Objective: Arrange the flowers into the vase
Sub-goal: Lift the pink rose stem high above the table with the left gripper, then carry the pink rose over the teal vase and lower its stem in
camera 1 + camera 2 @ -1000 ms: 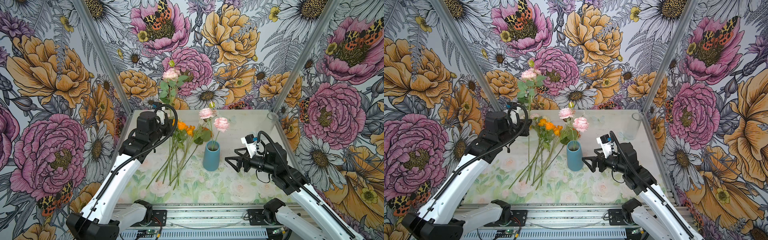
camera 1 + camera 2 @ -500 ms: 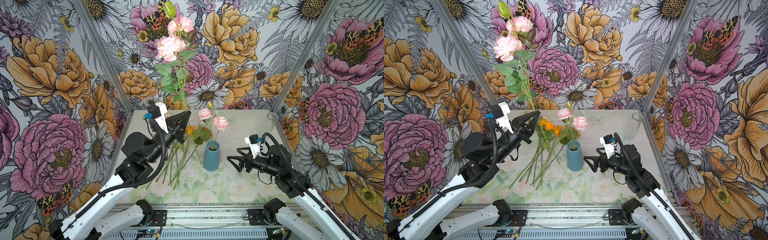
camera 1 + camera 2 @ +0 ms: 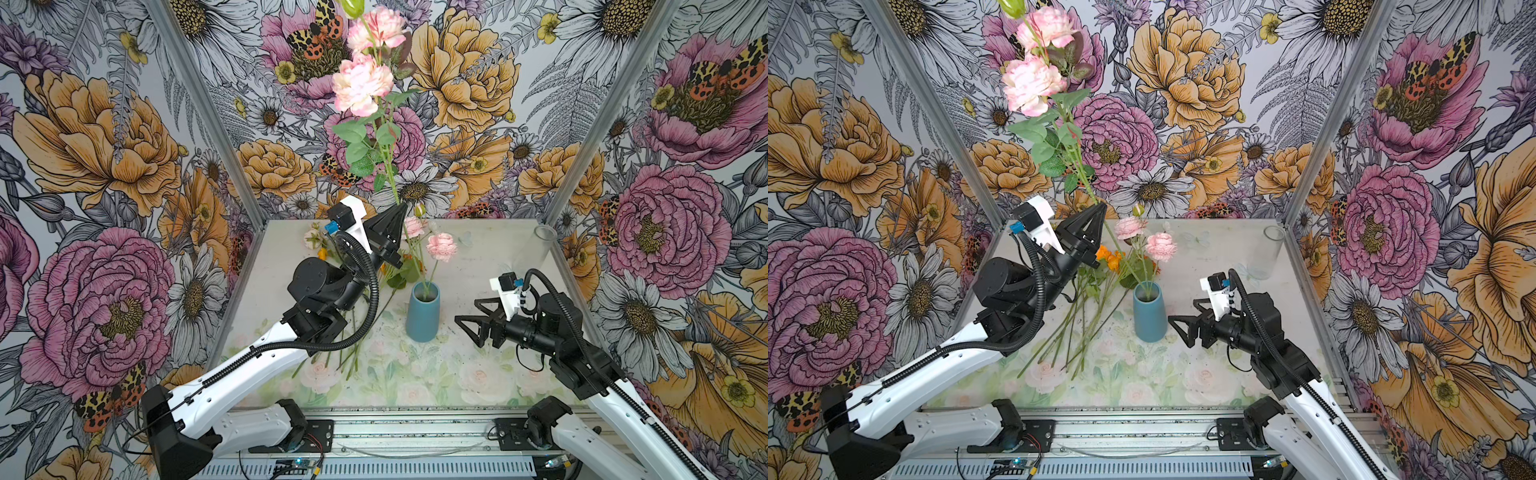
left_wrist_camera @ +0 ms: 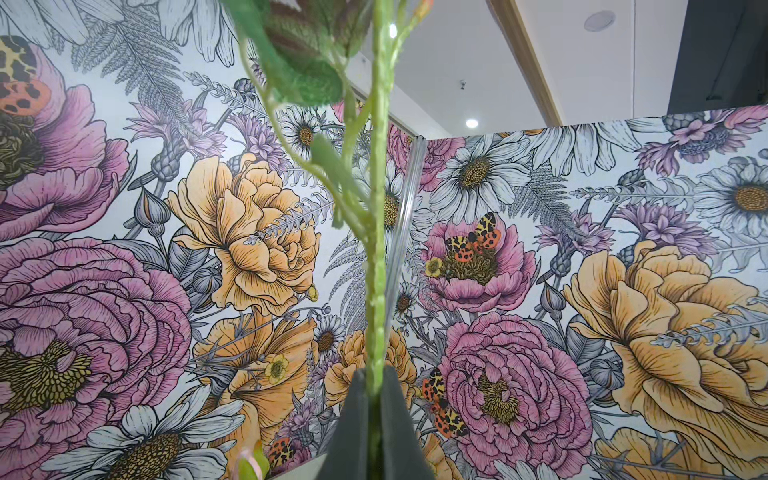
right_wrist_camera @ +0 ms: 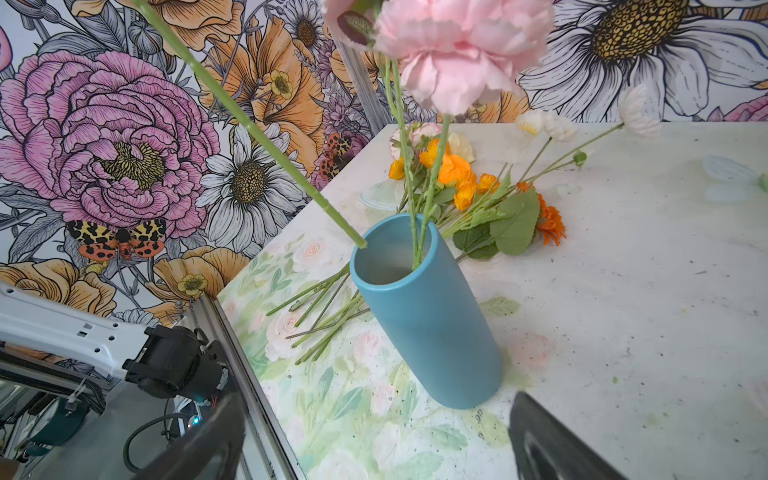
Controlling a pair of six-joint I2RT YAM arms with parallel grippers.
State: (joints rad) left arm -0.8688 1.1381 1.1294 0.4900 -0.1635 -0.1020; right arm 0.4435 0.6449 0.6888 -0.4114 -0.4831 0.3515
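Nearest to you, your right fingers (image 3: pixel 471 326) stand wide and empty at 3 o'clock of the blue vase (image 3: pixel 422 320), just beside it and not touching it. The vase is upright near the middle of the desk (image 3: pixel 478 257). It has already one pink stem (image 3: pixel 441 246) in it, with two ruffled heads that lean toward 12 o'clock. At 9 o'clock of the vase the loose flowers (image 3: pixel 1111 257) lie together on the desk, with cut ends toward 7 o'clock. They have orange heads, and with them are white yellow-centred heads (image 5: pixel 544 124), an orange sunflower (image 5: pixel 549 226) and a cream rose (image 3: pixel 311 239). Farther back, your left fingers (image 3: pixel 392 220) are pressed together on the stem of a tall pink spray (image 3: pixel 361 85), held high and tilted. It has a thin green stem, broad leaves and two pale ruffled heads. Its lower end is at the rim of the vase mouth; I cannot tell if it is inside. So I judge you are at the second stem, and the whole bunch on the desk is left to do.
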